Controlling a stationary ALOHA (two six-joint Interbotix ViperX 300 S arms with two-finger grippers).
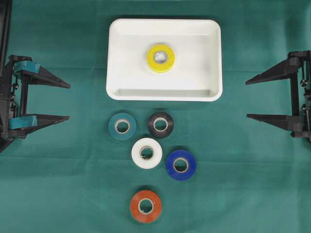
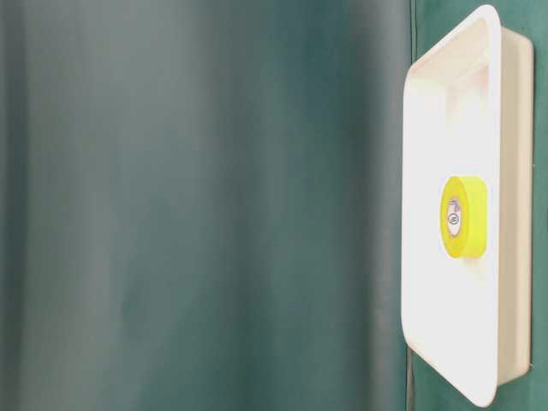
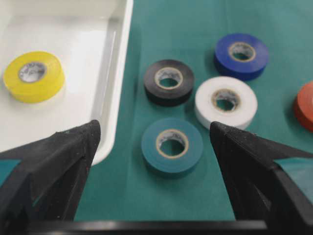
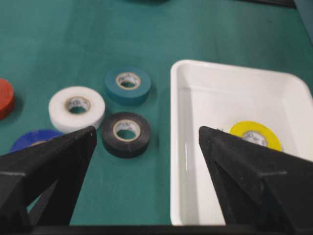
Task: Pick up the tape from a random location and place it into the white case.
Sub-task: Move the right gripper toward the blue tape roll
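The overhead view looks straight down on the green worktop (image 1: 58,194), far enough to take in the white case (image 1: 116,58), all the tape rolls and both arms at the side edges. The table-level view sits low and close, turned on its side, so the case (image 2: 514,128) stands along the right edge; most of the frame is blurred green. The left wrist view looks forward between its own fingers (image 3: 68,147), near the worktop, with the case (image 3: 115,88) at left. The right wrist view does likewise, with the case (image 4: 186,147) at right. All four share the case and its yellow roll (image 1: 161,58).
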